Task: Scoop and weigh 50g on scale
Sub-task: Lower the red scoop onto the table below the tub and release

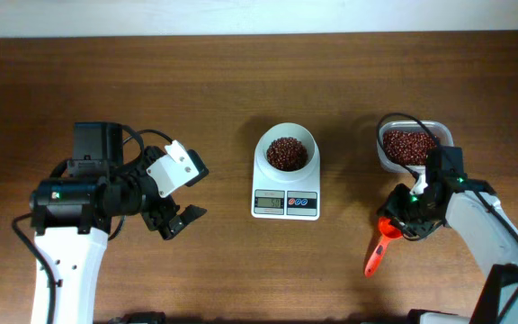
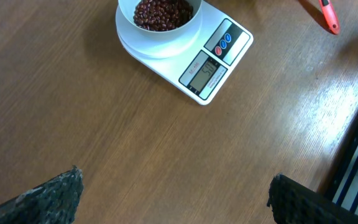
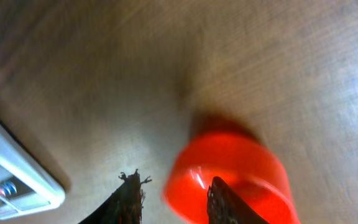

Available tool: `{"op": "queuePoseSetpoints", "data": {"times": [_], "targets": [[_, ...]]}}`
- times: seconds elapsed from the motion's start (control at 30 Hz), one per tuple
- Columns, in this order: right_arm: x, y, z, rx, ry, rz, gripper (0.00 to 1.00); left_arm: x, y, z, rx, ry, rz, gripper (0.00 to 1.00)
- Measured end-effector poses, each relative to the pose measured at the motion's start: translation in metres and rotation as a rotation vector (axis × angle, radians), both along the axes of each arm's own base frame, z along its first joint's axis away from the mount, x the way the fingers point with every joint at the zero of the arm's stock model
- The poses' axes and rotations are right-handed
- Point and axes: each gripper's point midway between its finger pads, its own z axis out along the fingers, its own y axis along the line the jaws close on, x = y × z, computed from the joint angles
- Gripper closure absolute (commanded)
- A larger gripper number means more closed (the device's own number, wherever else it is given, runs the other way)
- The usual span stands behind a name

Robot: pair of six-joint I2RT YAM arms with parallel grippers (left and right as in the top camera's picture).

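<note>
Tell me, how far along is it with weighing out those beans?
Done: beans already sit in the bowl on the scale, and its display reads about 50. In hand: the right gripper is at the red scoop; whether it grips is unclear. The left gripper is open and empty. Left: topping up from the tub, if short.
</note>
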Motion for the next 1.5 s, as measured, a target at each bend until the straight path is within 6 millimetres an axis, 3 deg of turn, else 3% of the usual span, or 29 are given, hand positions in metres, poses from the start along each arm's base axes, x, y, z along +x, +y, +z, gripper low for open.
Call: {"op": "queuePoseSetpoints", "data": {"times": [0.13, 0.23, 0.47, 0.63, 0.8, 1.0, 1.13, 1.27, 1.5], "targets": [[0.011, -0.009, -0.006, -0.046, -0.024, -0.030, 0.67, 0.000, 0.000, 0.000, 0.000, 0.000, -0.001, 0.01], [0.013, -0.016, -0.009, -0.086, -0.025, -0.039, 0.96, 0.000, 0.000, 0.000, 0.000, 0.000, 0.000, 0.01], [0.012, -0.020, -0.002, -0.127, -0.036, 0.097, 0.96, 0.000, 0.000, 0.000, 0.000, 0.000, 0.000, 0.01], [0.038, -0.026, 0.021, -0.200, -0.155, 0.317, 0.96, 0.000, 0.000, 0.000, 0.000, 0.000, 0.000, 0.01], [0.018, -0.042, 0.015, -0.292, -0.065, 0.407, 0.96, 0.000, 0.000, 0.000, 0.000, 0.000, 0.000, 0.01], [0.012, -0.050, 0.009, -0.342, -0.039, 0.426, 0.96, 0.000, 0.000, 0.000, 0.000, 0.000, 0.000, 0.01], [0.002, -0.050, -0.012, -0.349, -0.037, 0.425, 0.96, 0.000, 0.000, 0.000, 0.000, 0.000, 0.000, 0.01], [0.010, -0.053, -0.012, -0.373, -0.071, 0.419, 0.85, 0.000, 0.000, 0.000, 0.000, 0.000, 0.000, 0.01], [0.008, -0.055, -0.016, -0.384, -0.068, 0.420, 0.52, 0.000, 0.000, 0.000, 0.000, 0.000, 0.000, 0.01]]}}
